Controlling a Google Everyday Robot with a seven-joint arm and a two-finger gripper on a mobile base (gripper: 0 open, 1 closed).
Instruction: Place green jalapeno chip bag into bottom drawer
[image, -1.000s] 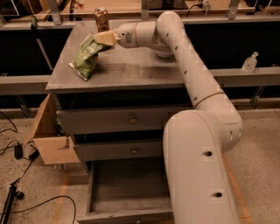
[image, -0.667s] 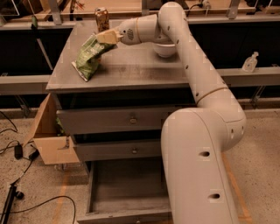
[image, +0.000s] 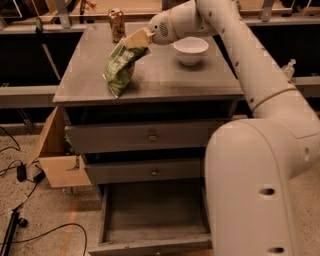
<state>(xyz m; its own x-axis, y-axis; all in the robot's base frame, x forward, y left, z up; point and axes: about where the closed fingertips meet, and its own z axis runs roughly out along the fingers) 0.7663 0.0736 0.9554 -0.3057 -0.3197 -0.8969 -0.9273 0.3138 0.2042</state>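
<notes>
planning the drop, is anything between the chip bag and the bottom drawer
Yes, the cabinet top and two shut drawers. The claw holds the green jalapeno chip bag over the cabinet top; the bottom drawer stands open below, past two shut drawers.

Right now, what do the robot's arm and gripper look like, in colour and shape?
The arm is made of smooth, rounded, cream-white tubes, thickest near the base, with thin seams at the joints and small dark holes in the big lower shell. No cables show on it. The gripper, at the upper end of the green jalapeno chip bag, is tan and wedge-shaped.
</notes>
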